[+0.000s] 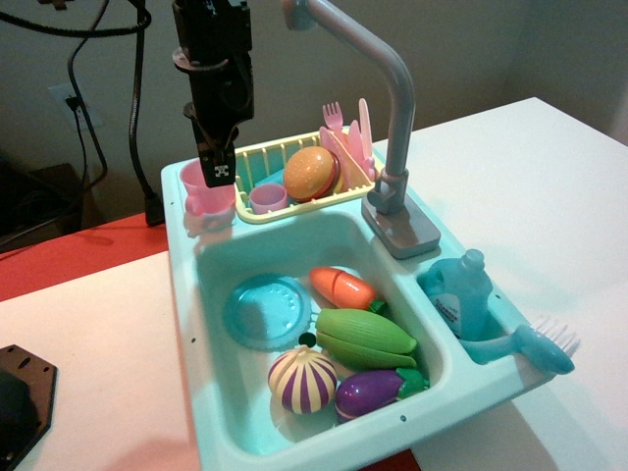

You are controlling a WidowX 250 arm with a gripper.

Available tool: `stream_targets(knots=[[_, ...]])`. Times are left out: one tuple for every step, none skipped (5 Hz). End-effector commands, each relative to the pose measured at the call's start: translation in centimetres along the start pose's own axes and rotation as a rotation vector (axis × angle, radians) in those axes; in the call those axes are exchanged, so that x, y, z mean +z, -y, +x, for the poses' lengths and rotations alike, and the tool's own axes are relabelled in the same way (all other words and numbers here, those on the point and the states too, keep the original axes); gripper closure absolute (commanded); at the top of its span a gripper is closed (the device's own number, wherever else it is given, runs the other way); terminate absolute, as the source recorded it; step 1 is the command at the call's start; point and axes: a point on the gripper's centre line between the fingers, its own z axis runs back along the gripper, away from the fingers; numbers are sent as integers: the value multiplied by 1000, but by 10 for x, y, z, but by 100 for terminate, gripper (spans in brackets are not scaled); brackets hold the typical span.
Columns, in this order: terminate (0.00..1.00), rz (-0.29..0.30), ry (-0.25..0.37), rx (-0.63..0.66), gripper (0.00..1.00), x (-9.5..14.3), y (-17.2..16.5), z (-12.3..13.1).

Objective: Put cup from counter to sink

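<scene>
One black gripper (218,162) is lowered over the pink cup (203,192), its jaws at the rim, though whether they are open or pinched on it cannot be told for certain. The cup is stood on the teal counter (182,231) beside the sink (324,245), which is set on a white table (98,334).

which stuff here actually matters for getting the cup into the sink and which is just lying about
Belongs to the job:
pink cup on the counter
sink
pincer, right at the cup's rim

Just lying about:
onion, eggplant, corn, carrot, blue plate
yellow dish rack, burger, lilac cup
soap bottle, brush
</scene>
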Motion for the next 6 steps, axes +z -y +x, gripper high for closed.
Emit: stream_targets(knots=[[0, 0, 0, 0, 0, 0, 0, 0], [0, 10, -1, 35, 0, -4, -4, 6], [0, 4, -6, 46, 0, -8, -5, 8], [0, -3, -9, 39, 0, -14, -2, 7], [0, 2, -5, 34, 100, -19, 0, 2], [0, 3, -2, 35, 100, -20, 0, -2]])
